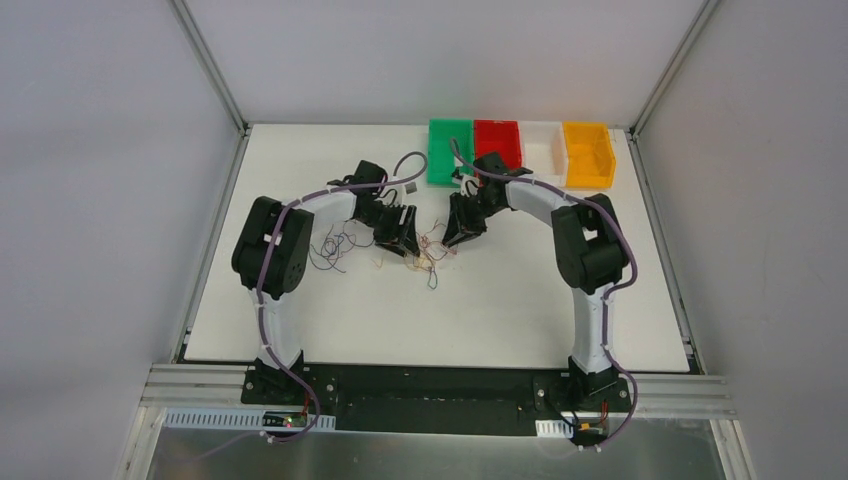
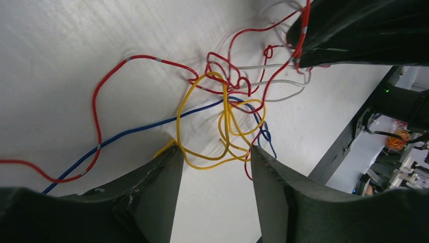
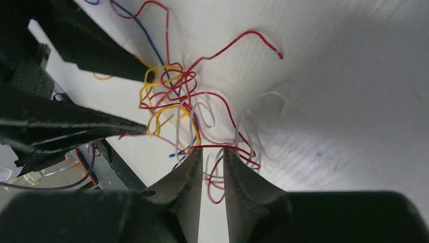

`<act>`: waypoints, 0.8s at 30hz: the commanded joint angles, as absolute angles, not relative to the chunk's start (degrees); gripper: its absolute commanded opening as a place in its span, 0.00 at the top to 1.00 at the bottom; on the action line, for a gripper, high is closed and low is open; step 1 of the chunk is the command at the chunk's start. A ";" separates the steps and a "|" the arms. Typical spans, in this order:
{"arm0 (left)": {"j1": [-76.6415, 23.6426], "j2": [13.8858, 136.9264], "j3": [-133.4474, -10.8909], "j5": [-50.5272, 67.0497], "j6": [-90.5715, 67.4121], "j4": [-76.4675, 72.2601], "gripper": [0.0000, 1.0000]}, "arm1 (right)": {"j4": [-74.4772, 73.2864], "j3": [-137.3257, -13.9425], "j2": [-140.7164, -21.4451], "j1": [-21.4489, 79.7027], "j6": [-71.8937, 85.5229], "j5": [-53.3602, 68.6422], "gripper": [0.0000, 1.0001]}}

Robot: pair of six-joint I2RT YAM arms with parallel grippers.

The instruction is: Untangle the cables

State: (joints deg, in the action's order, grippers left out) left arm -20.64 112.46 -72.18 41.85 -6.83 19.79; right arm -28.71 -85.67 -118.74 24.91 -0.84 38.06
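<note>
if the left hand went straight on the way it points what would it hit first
Most likely the loops of thin yellow wire lying on the white table just ahead of the open left hand, though depth is unclear.

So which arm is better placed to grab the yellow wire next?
Left, probably. The left gripper is open with the yellow wire looping between its fingertips; the right gripper, barely open, points at red strands instead.

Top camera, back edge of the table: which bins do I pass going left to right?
green bin → red bin → white bin → orange bin
</note>
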 commanded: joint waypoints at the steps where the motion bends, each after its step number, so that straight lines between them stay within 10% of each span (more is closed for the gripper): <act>1: -21.68 116.08 -72.13 38.88 -8.08 18.81 0.52 | -30.04 -88.67 -122.23 25.76 -0.70 35.38 0.77; 9: -19.08 107.64 -70.76 34.01 -5.98 24.41 1.00 | -33.89 -87.04 -121.33 25.60 -4.60 30.08 0.77; 24: -8.18 77.97 -86.94 40.91 -3.16 37.71 1.00 | -36.32 -79.66 -112.64 24.64 -11.48 31.92 0.62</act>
